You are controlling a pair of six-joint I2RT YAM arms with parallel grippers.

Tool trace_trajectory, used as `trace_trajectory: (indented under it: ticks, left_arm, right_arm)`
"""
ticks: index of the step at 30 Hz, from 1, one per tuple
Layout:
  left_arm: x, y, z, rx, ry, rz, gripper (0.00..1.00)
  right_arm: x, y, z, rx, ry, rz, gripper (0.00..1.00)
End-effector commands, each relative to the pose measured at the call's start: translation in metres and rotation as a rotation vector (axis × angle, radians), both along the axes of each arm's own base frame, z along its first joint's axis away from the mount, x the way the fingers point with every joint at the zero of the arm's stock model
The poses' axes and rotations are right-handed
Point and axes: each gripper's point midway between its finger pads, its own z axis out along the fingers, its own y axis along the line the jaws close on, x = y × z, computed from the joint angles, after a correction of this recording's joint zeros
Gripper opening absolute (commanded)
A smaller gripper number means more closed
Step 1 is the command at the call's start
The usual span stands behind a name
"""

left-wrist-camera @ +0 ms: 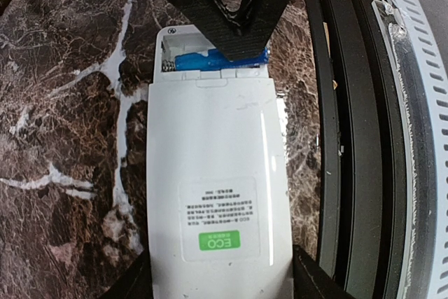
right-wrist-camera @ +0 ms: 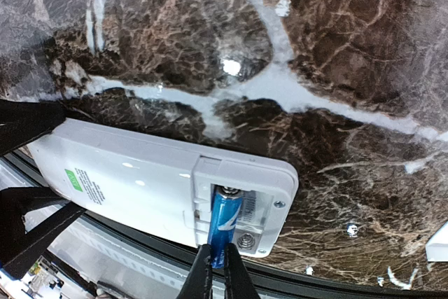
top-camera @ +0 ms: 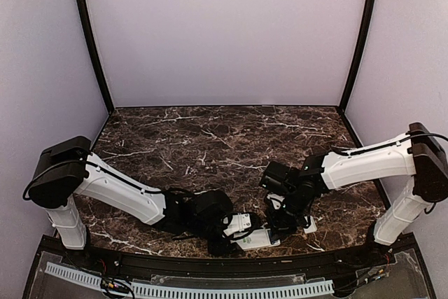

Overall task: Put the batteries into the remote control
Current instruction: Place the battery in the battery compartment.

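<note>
The white remote control [left-wrist-camera: 210, 173] lies back up, green label showing, at the table's near edge [top-camera: 253, 234], its battery bay open. My left gripper [left-wrist-camera: 220, 281] is shut on the remote's label end, one finger [left-wrist-camera: 129, 281] on each long side. My right gripper [right-wrist-camera: 213, 274] is shut on the lower end of a blue battery [right-wrist-camera: 225, 223]. The battery's top end sits in the bay's left slot, and it stands tilted up out of the bay. The slot beside it shows a bare spring [right-wrist-camera: 245, 241]. In the left wrist view the battery [left-wrist-camera: 210, 61] lies under the right fingers [left-wrist-camera: 238, 12]. No other battery shows.
A small white cover piece [top-camera: 310, 226] lies on the marble just right of the right gripper; its corner shows in the right wrist view [right-wrist-camera: 439, 243]. A black rail and a white slotted strip [left-wrist-camera: 420, 138] run along the near table edge, close beside the remote.
</note>
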Motion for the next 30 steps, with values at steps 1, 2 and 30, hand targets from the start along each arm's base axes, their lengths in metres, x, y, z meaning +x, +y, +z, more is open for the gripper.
trace_trajectory:
  ticks: [1, 2, 30]
  left_arm:
    - [-0.025, 0.056, -0.055, 0.252, 0.107, -0.004, 0.05]
    - [-0.025, 0.056, -0.055, 0.252, 0.107, -0.004, 0.05]
    - [-0.025, 0.056, -0.056, 0.254, 0.114, -0.006, 0.05]
  right_arm:
    - [-0.002, -0.001, -0.011, -0.017, 0.029, -0.011, 0.04]
    - [-0.003, -0.001, -0.013, -0.021, 0.031, -0.013, 0.03]
    - [-0.022, -0.001, -0.026, -0.058, 0.12, -0.011, 0.06]
